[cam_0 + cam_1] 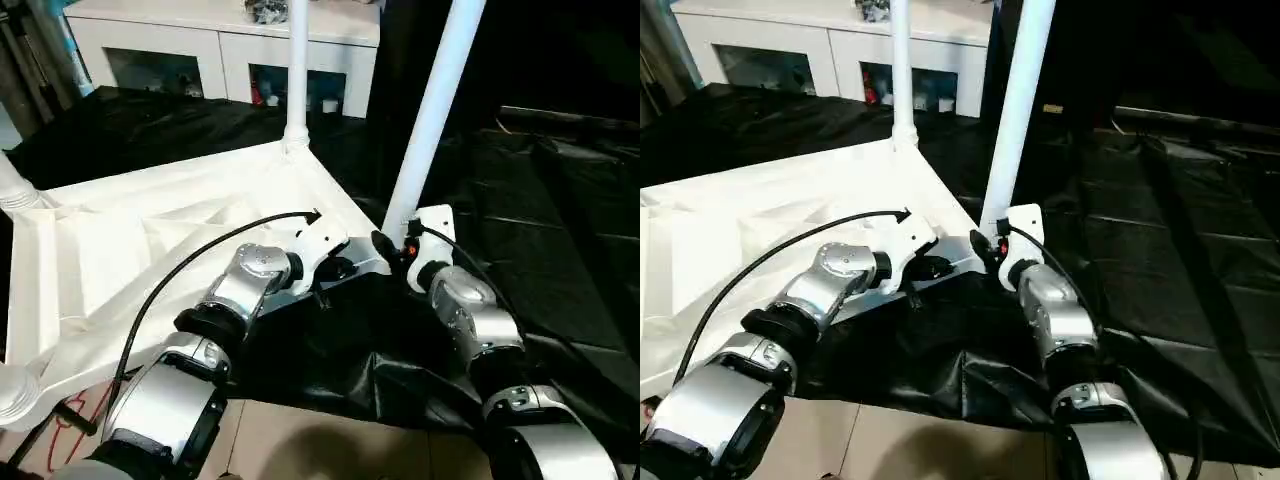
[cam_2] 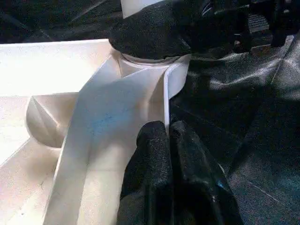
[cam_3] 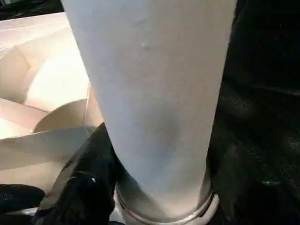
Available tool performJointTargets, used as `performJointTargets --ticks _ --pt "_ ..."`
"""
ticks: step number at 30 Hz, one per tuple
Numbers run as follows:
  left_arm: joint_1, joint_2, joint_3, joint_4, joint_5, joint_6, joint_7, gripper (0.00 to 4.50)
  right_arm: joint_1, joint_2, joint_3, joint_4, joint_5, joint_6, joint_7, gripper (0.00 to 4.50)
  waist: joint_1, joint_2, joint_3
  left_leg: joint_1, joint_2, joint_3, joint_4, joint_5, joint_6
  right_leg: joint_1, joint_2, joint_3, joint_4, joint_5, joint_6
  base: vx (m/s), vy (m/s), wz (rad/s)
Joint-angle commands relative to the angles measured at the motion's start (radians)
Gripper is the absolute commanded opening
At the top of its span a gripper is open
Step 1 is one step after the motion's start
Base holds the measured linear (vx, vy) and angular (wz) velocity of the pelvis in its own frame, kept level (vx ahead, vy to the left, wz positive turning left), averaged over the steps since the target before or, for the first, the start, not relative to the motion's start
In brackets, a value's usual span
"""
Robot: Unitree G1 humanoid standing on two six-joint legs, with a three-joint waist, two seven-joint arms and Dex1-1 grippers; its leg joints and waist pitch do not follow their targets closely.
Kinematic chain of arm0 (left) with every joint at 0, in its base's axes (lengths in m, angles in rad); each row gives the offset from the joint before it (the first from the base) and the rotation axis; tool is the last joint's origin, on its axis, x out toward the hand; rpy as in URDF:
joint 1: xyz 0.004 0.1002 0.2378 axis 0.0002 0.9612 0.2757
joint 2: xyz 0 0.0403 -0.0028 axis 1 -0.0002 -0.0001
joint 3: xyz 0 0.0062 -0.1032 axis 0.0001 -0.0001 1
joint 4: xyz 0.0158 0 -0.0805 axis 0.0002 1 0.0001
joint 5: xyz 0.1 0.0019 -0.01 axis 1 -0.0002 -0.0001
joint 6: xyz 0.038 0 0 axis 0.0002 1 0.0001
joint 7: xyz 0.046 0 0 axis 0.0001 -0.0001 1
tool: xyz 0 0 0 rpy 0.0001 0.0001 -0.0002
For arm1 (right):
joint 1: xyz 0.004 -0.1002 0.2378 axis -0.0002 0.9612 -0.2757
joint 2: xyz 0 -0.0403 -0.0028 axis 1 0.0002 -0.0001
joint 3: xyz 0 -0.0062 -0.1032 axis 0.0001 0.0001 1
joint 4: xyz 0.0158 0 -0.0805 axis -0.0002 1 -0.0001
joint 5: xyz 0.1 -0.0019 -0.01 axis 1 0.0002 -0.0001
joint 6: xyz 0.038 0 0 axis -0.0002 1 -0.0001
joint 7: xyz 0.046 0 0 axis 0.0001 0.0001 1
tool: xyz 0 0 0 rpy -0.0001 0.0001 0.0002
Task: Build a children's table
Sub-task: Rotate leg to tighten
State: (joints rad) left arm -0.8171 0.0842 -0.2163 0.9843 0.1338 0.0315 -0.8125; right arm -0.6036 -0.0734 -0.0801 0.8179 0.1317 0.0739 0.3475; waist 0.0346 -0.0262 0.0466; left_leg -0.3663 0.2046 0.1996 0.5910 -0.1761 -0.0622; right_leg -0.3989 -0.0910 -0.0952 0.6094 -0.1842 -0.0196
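The children's table lies upside down on a black sheet, its white ribbed top facing up. One leg stands in the far corner socket. Two more leg bases show at the left edge and the near left corner. A fourth leg rises tilted from the right corner socket. My right gripper is shut on this leg's base, one finger wrapped round it just above the socket. My left gripper is shut on the top's thin rim next to that corner.
A white cabinet with glass-fronted compartments stands at the back. Crumpled black sheet covers the floor to the right and in front. A black cable arcs over my left forearm. Tan floor shows nearest me.
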Motion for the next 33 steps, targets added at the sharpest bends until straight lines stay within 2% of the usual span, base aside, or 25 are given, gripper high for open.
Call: performJointTargets --ticks 1,4,5,7,8,10,11,13,17,18,19,22,23,24,28,33 --pt "-0.018 -0.023 -0.028 -0.025 -0.009 -0.054 -0.047 0.0 0.019 0.01 0.063 0.051 -0.026 0.031 0.073 3.21 0.004 0.004 -0.057 0.01 0.031 -0.021 -0.074 -0.279 0.029 0.044 -0.065 0.055 -0.092 -0.268 -0.198 0.0 0.0 0.0" --pt "-0.011 -0.005 -0.035 -0.027 -0.009 -0.059 -0.085 0.0 0.026 -0.034 0.097 0.027 -0.047 0.025 0.15 3.35 0.006 0.003 -0.059 0.008 0.032 -0.02 -0.073 -0.258 0.04 0.046 -0.064 0.055 -0.087 -0.228 -0.207 0.0 0.0 0.0" --pt "0.0 0.018 -0.041 -0.036 -0.012 -0.063 -0.14 0.0 0.036 -0.089 0.117 -0.002 -0.041 0.025 0.279 3.35 0.007 0.001 -0.06 0.008 0.032 -0.019 -0.07 -0.249 0.048 0.051 -0.064 0.055 -0.085 -0.207 -0.212 0.0 0.0 0.0" --pt "0.004 0.025 -0.043 -0.04 -0.013 -0.064 -0.158 0.0 0.039 -0.105 0.121 -0.011 -0.037 0.028 0.321 3.35 0.008 0.001 -0.061 0.006 0.033 -0.018 -0.069 -0.239 0.065 0.052 -0.064 0.056 -0.081 -0.176 -0.225 0.0 0.0 0.0" --pt "0.011 0.042 -0.046 -0.048 -0.017 -0.074 -0.201 0.0 0.055 -0.142 0.139 -0.043 -0.023 0.033 0.423 3.35 0.009 0.003 -0.06 0.006 0.033 -0.018 -0.069 -0.234 0.072 0.052 -0.065 0.056 -0.082 -0.172 -0.232 0.0 0.0 0.0" --pt "0.016 0.056 -0.05 -0.054 -0.022 -0.083 -0.237 0.0 0.068 -0.174 0.156 -0.069 -0.015 0.042 0.501 3.35 0.012 0.0 -0.058 0.004 0.033 -0.017 -0.068 -0.232 0.082 0.055 -0.064 0.055 -0.083 -0.174 -0.233 0.0 0.0 0.0" --pt "0.019 0.071 -0.052 -0.058 -0.026 -0.084 -0.265 0.0 0.081 -0.208 0.175 -0.093 -0.011 0.05 0.578 3.35 0.013 -0.003 -0.059 0.006 0.035 -0.016 -0.068 -0.234 0.082 0.054 -0.063 0.054 -0.083 -0.179 -0.236 0.0 0.0 0.0" --pt "0.021 0.08 -0.052 -0.06 -0.029 -0.092 -0.286 0.0 0.089 -0.226 0.185 -0.11 -0.004 0.06 0.623 3.35 0.018 0.0 -0.056 0.008 0.037 -0.016 -0.07 -0.25 0.077 0.051 -0.062 0.052 -0.085 -0.22 -0.23 0.0 0.0 0.0" --pt "0.028 0.106 -0.054 -0.073 -0.04 -0.101 -0.346 0.0 0.103 -0.262 0.201 -0.15 0.019 0.081 0.715 3.35 0.03 -0.001 -0.056 0.01 0.04 -0.016 -0.071 -0.26 0.061 0.048 -0.065 0.054 -0.086 -0.255 -0.22 0.0 0.0 0.0" --pt "0.035 0.12 -0.056 -0.084 -0.046 -0.101 -0.379 0.0 0.107 -0.272 0.204 -0.168 0.032 0.098 0.76 3.19 0.031 -0.001 -0.055 0.01 0.04 -0.016 -0.071 -0.259 0.06 0.048 -0.065 0.054 -0.087 -0.255 -0.22 0.0 0.0 0.0" --pt "0.039 0.127 -0.058 -0.088 -0.049 -0.102 -0.395 0.0 0.108 -0.275 0.205 -0.176 0.038 0.107 0.781 3.1 0.03 -0.005 -0.057 0.008 0.039 -0.016 -0.071 -0.255 0.062 0.05 -0.065 0.053 -0.085 -0.253 -0.221 0.0 0.0 0.0" --pt "0.043 0.135 -0.059 -0.093 -0.05 -0.103 -0.413 0.0 0.111 -0.28 0.206 -0.185 0.041 0.115 0.801 2.96 0.032 -0.002 -0.058 0.008 0.041 -0.016 -0.07 -0.238 0.06 0.048 -0.065 0.054 -0.081 -0.23 -0.226 0.0 0.0 0.0" --pt "0.046 0.14 -0.059 -0.095 -0.05 -0.103 -0.423 0.0 0.111 -0.282 0.207 -0.189 0.04 0.119 0.806 2.72 0.032 -0.002 -0.058 0.008 0.041 -0.016 -0.07 -0.234 0.059 0.048 -0.065 0.054 -0.08 -0.22 -0.229 0.0 0.0 0.0" --pt "0.046 0.141 -0.058 -0.095 -0.05 -0.104 -0.424 0.0 0.112 -0.282 0.207 -0.19 0.04 0.121 0.806 2.67 0.032 -0.003 -0.058 0.007 0.04 -0.015 -0.07 -0.233 0.059 0.048 -0.065 0.054 -0.081 -0.221 -0.229 0.0 0.0 0.0" --pt "0.047 0.145 -0.056 -0.096 -0.05 -0.103 -0.432 0.0 0.114 -0.28 0.208 -0.197 0.037 0.127 0.807 2.58 0.032 -0.004 -0.058 0.008 0.039 -0.015 -0.07 -0.234 0.055 0.048 -0.067 0.053 -0.083 -0.244 -0.222 0.0 0.0 0.0" --pt "0.052 0.149 -0.056 -0.106 -0.053 -0.097 -0.442 0.0 0.122 -0.274 0.211 -0.218 0.036 0.127 0.806 2.56 0.032 -0.004 -0.058 0.007 0.039 -0.016 -0.07 -0.225 0.056 0.048 -0.065 0.054 -0.081 -0.23 -0.222 0.0 0.0 0.0"
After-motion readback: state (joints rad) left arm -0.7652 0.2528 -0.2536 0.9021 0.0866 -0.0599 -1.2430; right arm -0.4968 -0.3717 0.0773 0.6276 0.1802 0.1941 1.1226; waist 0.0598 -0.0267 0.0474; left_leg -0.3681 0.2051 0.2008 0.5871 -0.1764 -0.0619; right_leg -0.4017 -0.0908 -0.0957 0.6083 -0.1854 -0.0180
